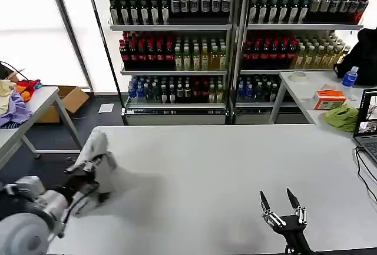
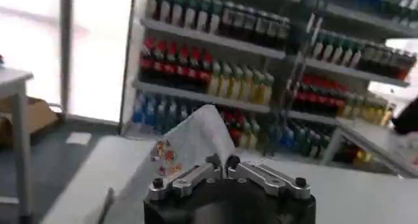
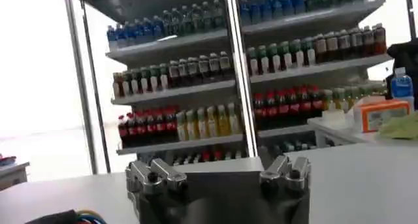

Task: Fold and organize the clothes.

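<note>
one: where's the grey shirt [image 1: 96, 149]?
two: bunched at the white surface [image 1: 224, 166]'s left edge, clamped in the left end effector [image 1: 88, 169].
one: right end effector [image 1: 283, 203]?
two: spread wide, holding nothing, near edge.

Left arm: fat pale-grey rounded casings, silver-white joint shells, black cables looping along the forearm into a darker wrist. The left hand [image 2: 223, 161] has a black round body, two silver metal links on top with dark screws, and small black fingertips. The right hand [image 1: 283, 203] is black, with slim pointed black fingers [image 1: 264, 201] on silvery knuckle links; colourful wires show beside its body.
</note>
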You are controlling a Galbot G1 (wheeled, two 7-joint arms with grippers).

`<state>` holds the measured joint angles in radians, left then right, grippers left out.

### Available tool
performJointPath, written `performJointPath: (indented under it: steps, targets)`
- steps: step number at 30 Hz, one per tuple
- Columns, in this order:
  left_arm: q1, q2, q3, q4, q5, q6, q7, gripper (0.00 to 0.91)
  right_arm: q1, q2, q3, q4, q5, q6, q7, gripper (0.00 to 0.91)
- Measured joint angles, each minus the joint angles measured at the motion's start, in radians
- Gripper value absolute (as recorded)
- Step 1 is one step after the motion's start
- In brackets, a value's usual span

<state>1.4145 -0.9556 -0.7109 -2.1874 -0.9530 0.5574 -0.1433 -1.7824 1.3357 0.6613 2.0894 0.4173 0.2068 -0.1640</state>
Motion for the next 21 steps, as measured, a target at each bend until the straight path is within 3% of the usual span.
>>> performJointPath:
  steps: [5, 6, 7, 8, 13, 21]
  targets:
    - [-0.095, -0.06, 0.242, 0.088, 0.07, 0.0, -0.027, 0.03, -0.013, 0.009, 0.001, 0.006, -0.007, -0.001, 0.001, 0.907]
    - [-0.119, -0.075, 0.287, 0.106, 0.076, 0.001, -0.036, 0.383, -0.016, 0.011, -0.001, 0.008, -0.011, -0.003, 0.002, 0.907]
    - [-0.143, -0.09, 0.33, 0.126, 0.081, 0.002, -0.047, 0.504, -0.019, 0.015, -0.004, 0.01, -0.016, -0.007, 0.005, 0.907]
    - [-0.172, -0.109, 0.379, 0.149, 0.082, 0.004, -0.06, 0.907, -0.021, 0.017, -0.006, 0.012, -0.022, -0.011, 0.007, 0.907]
    - [-0.292, -0.198, 0.567, 0.254, 0.067, 0.001, -0.108, 0.907, -0.018, 0.019, -0.023, 0.023, -0.058, -0.051, 0.034, 0.907]
    - [-0.39, -0.279, 0.698, 0.307, -0.006, 0.006, -0.172, 0.907, 0.016, -0.001, -0.073, 0.034, -0.064, -0.179, 0.084, 0.907]
